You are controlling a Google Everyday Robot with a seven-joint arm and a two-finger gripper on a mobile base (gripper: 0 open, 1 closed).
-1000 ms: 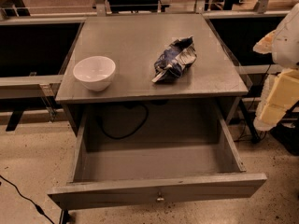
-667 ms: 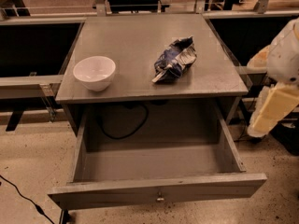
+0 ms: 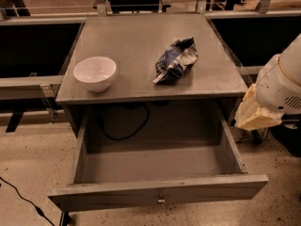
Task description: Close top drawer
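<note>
The top drawer (image 3: 160,192) is a wide grey box pulled far out of the grey cabinet, its inside bare but for a black cable. Its flat front faces me at the bottom of the view, with a small brass knob (image 3: 161,200) at its centre. My gripper (image 3: 256,113) is the cream-coloured part at the right edge, hanging from the white arm (image 3: 282,81). It is just outside the drawer's right side wall (image 3: 232,142), near the cabinet's front right corner and apart from the drawer front.
On the cabinet top (image 3: 141,41) stand a white bowl (image 3: 95,72) at the front left and a crumpled blue-and-white chip bag (image 3: 176,60) right of centre. A black cable (image 3: 123,128) loops inside the back of the drawer. Dark benches flank the cabinet; speckled floor lies below.
My arm and gripper have moved down and a little left, from the right edge towards the drawer's right side. The drawer, bowl and bag have not moved.
</note>
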